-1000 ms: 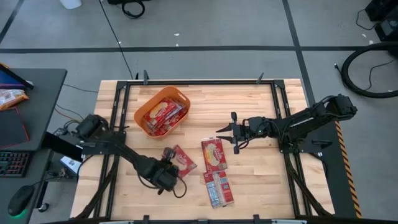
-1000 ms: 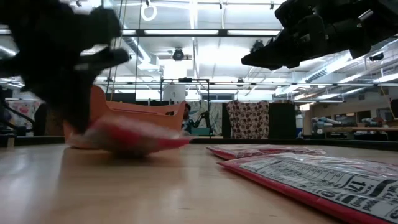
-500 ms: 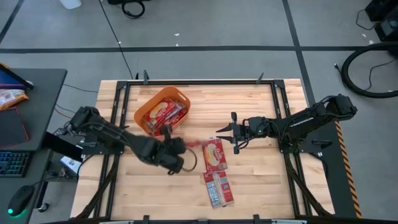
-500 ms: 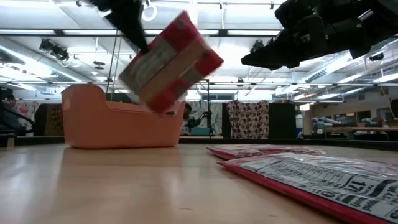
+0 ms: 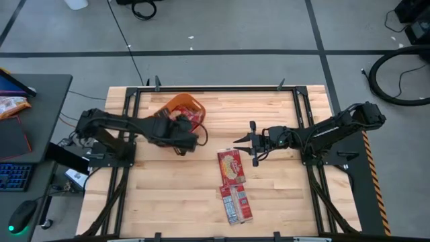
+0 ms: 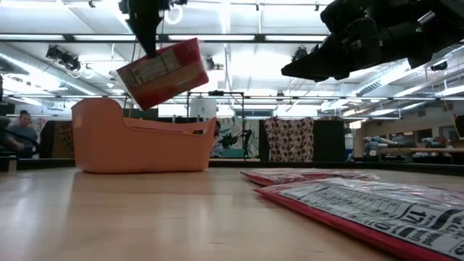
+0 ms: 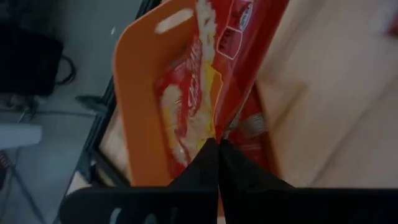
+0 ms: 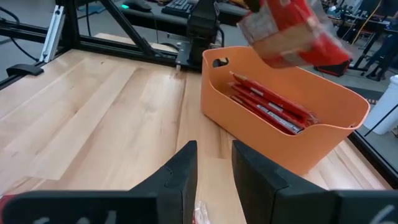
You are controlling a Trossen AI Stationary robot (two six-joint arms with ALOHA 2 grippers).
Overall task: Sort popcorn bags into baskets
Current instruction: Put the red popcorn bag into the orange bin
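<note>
Left gripper: the left gripper was seen in the upper left part of the high view, over the near edge of the tub, its dark fingers pinched together on the end of a flat red popcorn packet.
Held packet: it was hung tilted above the tub's rim, upper left in the low view, clear of the tub; in the right wrist view it appeared blurred at the top right.
Basket: a rectangular orange plastic tub with rounded corners and a thick rim was placed upper left of centre on the table; several red packets were seen stacked inside.
Right gripper: the right gripper was held right of centre, above the wood and apart from the packets, its fingers set partly apart with nothing between them.
Loose packets: one red packet with a pale printed picture was laid at centre, just below the right gripper; another was laid below it, lower centre.
Table: a pale wooden slatted top was framed by dark rails.
</note>
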